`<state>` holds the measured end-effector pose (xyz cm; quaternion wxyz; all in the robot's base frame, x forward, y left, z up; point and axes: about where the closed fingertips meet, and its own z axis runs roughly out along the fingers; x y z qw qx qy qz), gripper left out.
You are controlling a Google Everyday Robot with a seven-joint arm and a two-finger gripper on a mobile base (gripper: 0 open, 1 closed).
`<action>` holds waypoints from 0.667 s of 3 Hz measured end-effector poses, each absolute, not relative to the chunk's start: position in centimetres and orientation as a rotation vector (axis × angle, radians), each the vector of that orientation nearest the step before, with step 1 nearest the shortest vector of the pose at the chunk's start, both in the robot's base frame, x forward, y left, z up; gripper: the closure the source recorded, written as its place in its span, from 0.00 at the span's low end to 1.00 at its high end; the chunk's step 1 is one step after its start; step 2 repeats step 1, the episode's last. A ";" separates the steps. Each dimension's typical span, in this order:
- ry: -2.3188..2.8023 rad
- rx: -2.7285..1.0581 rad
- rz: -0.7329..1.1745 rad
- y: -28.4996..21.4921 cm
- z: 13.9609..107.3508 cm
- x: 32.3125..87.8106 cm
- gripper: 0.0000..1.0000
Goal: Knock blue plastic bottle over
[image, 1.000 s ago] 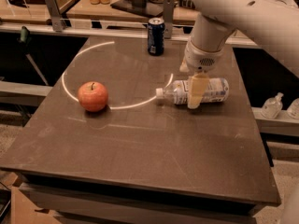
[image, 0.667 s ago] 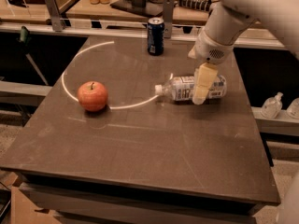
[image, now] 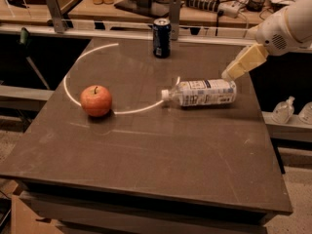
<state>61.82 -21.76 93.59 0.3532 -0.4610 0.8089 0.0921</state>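
Blue plastic bottle [image: 202, 92]: lying on its side on the right half of the desk [image: 146, 155]
Contents: clear wall, fill level not readable
Axis: long axis runs left to right; white cap points left toward the apple [image: 96, 100], base to the right
Gripper [image: 228, 75]: just above the bottle's base end, contact unclear; fingers open, holding nothing
Arm: cut off at the right edge
Soda can [image: 161, 37]: upright at the back of the desk, well apart from the bottle

blue plastic bottle [image: 202, 92] 1 | can [image: 161, 37] 1 | apple [image: 96, 100] 1 | gripper [image: 230, 73] 1, by bottle base
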 end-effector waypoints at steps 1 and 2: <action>2.072 -1.163 0.212 -22.1 94.0 62.7 0.00; 2.072 -1.163 0.212 -22.1 94.0 62.7 0.00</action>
